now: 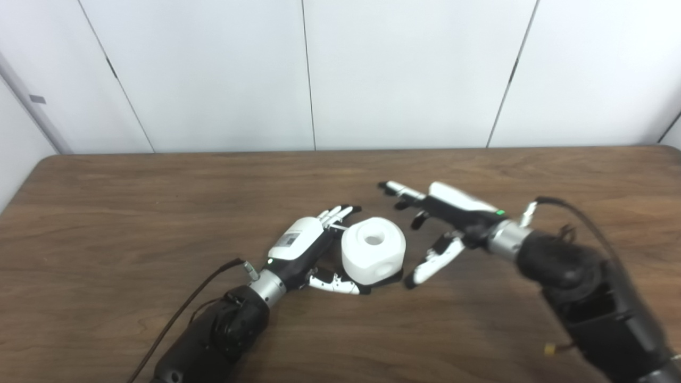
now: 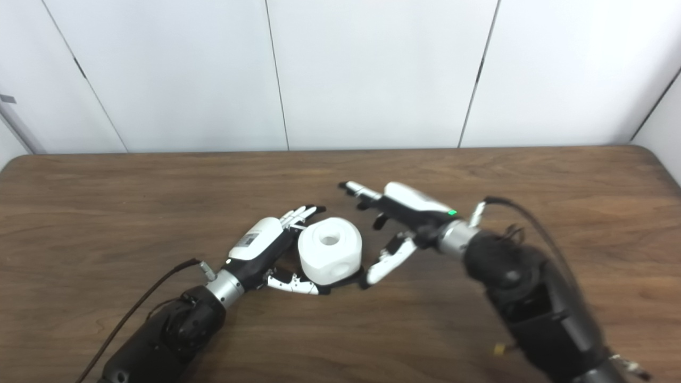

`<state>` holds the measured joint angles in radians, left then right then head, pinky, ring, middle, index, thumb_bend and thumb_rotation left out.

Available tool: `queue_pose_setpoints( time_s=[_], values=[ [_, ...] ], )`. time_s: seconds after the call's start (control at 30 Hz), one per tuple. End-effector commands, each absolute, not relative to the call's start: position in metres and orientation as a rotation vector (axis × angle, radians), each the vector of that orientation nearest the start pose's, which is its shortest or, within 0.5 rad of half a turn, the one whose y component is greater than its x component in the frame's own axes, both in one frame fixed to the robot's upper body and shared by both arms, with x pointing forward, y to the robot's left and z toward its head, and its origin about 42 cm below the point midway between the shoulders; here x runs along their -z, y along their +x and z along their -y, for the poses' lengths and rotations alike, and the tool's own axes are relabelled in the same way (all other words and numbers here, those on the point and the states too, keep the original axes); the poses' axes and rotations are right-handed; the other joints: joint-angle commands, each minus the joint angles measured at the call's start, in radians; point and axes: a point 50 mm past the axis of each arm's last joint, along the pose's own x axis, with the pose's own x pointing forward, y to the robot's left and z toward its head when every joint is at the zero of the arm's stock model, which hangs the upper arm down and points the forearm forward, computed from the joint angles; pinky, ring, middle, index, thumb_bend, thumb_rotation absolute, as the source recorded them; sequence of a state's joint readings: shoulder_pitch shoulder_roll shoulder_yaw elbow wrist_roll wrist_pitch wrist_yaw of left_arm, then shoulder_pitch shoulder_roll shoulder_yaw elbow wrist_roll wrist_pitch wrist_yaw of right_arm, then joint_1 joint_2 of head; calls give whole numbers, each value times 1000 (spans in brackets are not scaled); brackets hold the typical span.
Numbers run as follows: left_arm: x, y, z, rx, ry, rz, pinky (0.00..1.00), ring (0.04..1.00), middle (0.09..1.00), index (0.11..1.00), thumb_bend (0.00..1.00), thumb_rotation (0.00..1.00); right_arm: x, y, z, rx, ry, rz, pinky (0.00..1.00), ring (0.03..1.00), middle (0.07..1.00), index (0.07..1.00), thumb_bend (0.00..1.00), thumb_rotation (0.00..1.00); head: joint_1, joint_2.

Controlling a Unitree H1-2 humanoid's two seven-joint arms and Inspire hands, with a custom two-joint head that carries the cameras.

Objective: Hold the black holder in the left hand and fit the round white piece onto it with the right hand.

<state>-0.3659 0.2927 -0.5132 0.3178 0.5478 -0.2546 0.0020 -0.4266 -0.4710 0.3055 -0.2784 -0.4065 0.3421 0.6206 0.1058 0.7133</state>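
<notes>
The round white piece (image 1: 373,250) sits on top of the black holder (image 1: 392,277), of which only a thin dark edge shows at the base. The pair rests on the table. My left hand (image 1: 303,244) cups them from the left. Its fingers (image 1: 338,214) reach behind the white piece and its thumb (image 1: 340,284) lies along the front of the base. My right hand (image 1: 441,223) hovers just right of the piece, open, with its fingers spread and clear of it. Its thumb (image 1: 432,261) points down toward the table.
The brown wooden table (image 1: 133,213) runs wide to both sides, and its far edge meets a white panelled wall (image 1: 319,80). A black cable (image 1: 186,308) trails from my left wrist, and another loops over my right forearm (image 1: 574,213).
</notes>
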Motion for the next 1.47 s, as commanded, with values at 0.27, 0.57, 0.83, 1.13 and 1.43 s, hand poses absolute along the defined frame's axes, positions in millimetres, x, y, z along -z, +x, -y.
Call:
queue_pose_setpoints(
  time_s=[0.27, 0.57, 0.83, 1.13, 1.43],
  values=[
    [-70, 346, -177, 737, 1027, 174, 1000, 1000, 970, 482, 525, 63, -275, 367, 271, -554, -917, 150, 634, 775, 837, 817, 893, 10, -9, -5],
    [-70, 345, -175, 734, 1028, 182, 1000, 1000, 969, 482, 524, 63, -265, 365, 276, -303, -707, 335, 474, 610, 706, 692, 727, 0, -8, -7],
    [-70, 344, -176, 720, 1023, 176, 1000, 1000, 969, 483, 524, 62, -254, 365, 263, -237, -629, 366, 483, 612, 725, 710, 718, 6, -6, -6],
    [-73, 345, -180, 736, 1068, 106, 1000, 1000, 999, 666, 733, 179, -250, 366, 259, -210, -589, 350, 481, 618, 745, 738, 746, 38, -3, -6],
    [-84, 352, -198, 648, 1205, 86, 1000, 1000, 1000, 968, 1000, 384, -249, 365, 258, -216, -593, 338, 486, 607, 741, 750, 792, 66, -2, -6]
  ],
)
